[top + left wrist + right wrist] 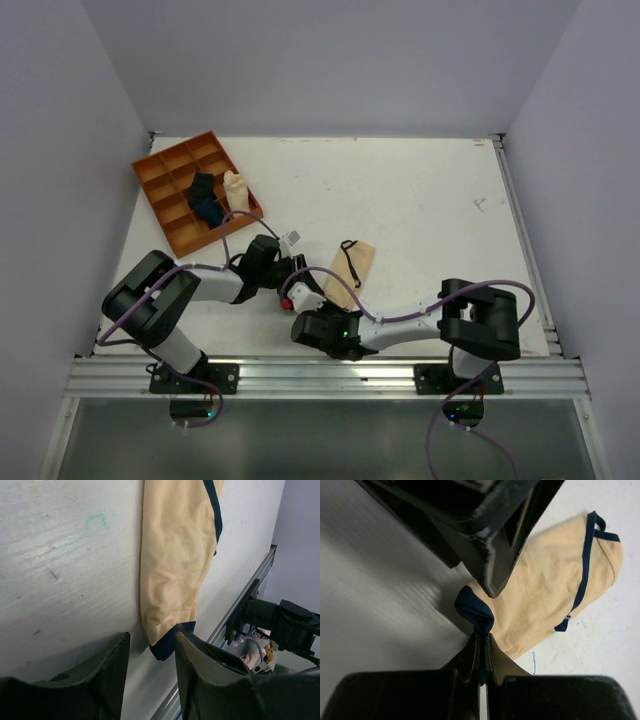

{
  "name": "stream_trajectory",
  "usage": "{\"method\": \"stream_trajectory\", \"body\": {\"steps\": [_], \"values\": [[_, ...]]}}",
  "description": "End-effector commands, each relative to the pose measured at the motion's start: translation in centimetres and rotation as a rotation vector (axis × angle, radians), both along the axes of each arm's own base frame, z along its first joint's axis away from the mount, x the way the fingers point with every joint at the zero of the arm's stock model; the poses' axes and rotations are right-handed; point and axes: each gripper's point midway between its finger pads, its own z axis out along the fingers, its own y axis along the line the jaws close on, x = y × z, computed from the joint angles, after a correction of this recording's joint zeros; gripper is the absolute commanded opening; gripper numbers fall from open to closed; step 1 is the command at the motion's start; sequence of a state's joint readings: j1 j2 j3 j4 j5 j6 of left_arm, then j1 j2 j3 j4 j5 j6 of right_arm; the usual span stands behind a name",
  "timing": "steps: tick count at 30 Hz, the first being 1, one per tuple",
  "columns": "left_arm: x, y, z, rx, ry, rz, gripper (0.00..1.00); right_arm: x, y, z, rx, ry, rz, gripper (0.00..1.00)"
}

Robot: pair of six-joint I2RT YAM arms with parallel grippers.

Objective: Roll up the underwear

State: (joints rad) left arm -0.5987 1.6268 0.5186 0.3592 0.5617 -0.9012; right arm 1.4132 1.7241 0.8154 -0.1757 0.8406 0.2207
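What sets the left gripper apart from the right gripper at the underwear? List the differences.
The left gripper has its jaws apart and clamps nothing, while the right gripper has its jaws shut. The right gripper pinches the dark-trimmed corner of the underwear, whereas the left gripper only stands over that end. Both are at the underwear's near end, close together.
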Motion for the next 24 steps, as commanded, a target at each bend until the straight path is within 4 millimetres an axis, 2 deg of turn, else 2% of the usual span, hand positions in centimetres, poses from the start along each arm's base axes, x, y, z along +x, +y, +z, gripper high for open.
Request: {"method": "stream_trajectory", "body": {"steps": [1,6,7,8,10,12,13,17,18,21,22,24], "values": [[1.3,1.5,0.8,0.037,-0.078,0.057,0.47,-0.7,0.8,0.9,0.116,0.137,0.004,0.00],[3.2,3.8,2.2,0.137,-0.227,0.118,0.52,-1.1,0.6,1.0,0.225,0.286,-0.003,0.00],[3.9,4.5,3.0,0.159,-0.276,0.155,0.52,-0.7,-0.1,0.7,0.237,0.312,-0.022,0.00],[4.1,5.0,3.3,0.172,-0.298,0.168,0.52,-1.1,0.4,1.1,0.287,0.361,0.000,0.00],[4.7,5.8,4.8,0.171,-0.388,0.199,0.50,-0.4,0.0,1.3,0.320,0.404,-0.019,0.00],[4.9,6.1,5.9,0.162,-0.475,0.190,0.50,-0.9,0.4,1.2,0.345,0.483,0.008,0.00],[4.5,5.4,7.4,0.095,-0.565,0.147,0.50,-0.5,0.4,1.4,0.356,0.497,0.000,0.00],[2.8,4.9,9.5,0.007,-0.773,0.015,0.49,-1.1,1.2,1.0,0.399,0.623,0.024,0.00],[2.5,4.9,9.7,0.002,-0.813,-0.011,0.49,-1.6,1.6,1.0,0.423,0.668,0.045,0.00],[0.8,4.6,10.3,-0.052,-0.907,-0.108,0.49,-0.5,1.3,0.8,0.481,0.719,0.011,0.00],[0.3,4.5,10.2,-0.070,-0.937,-0.134,0.49,-0.7,1.7,0.9,0.498,0.754,0.024,0.00],[0.0,4.4,9.8,-0.071,-0.957,-0.160,0.49,0.0,1.8,0.8,0.511,0.785,0.003,0.00]]}}
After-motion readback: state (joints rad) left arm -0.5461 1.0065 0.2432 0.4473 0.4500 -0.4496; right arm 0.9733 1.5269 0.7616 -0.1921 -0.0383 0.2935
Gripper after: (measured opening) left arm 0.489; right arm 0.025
